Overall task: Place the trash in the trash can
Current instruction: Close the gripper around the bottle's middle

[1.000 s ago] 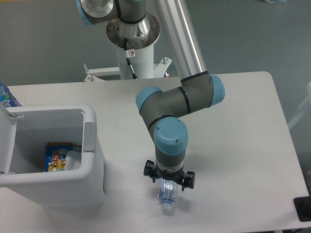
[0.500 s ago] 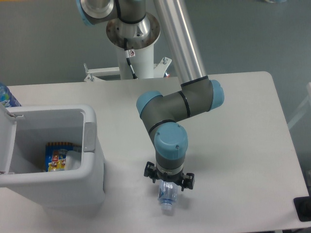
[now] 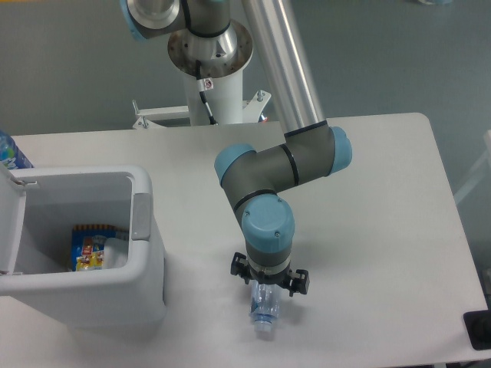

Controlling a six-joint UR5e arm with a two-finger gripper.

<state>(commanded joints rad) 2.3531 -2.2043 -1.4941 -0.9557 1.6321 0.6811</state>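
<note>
The slim clear bluish plastic bottle lies on the white table near its front edge, cap end toward the camera. My gripper points straight down right over the bottle's upper end. The black fingers show below the blue wrist, spread wide open. The trash can, a boxy white bin, stands at the left with its lid swung open. Inside it lies a pale white crumpled piece, which may be the wrapper.
A blue-and-yellow snack packet lies inside the bin. A bottle with a blue label stands behind the bin at the far left edge. The arm's base post rises behind the table. A black object sits at the front right corner.
The wrist has shifted slightly toward the front edge and sunk closer over the bottle. The bottle has stayed in nearly the same spot.
</note>
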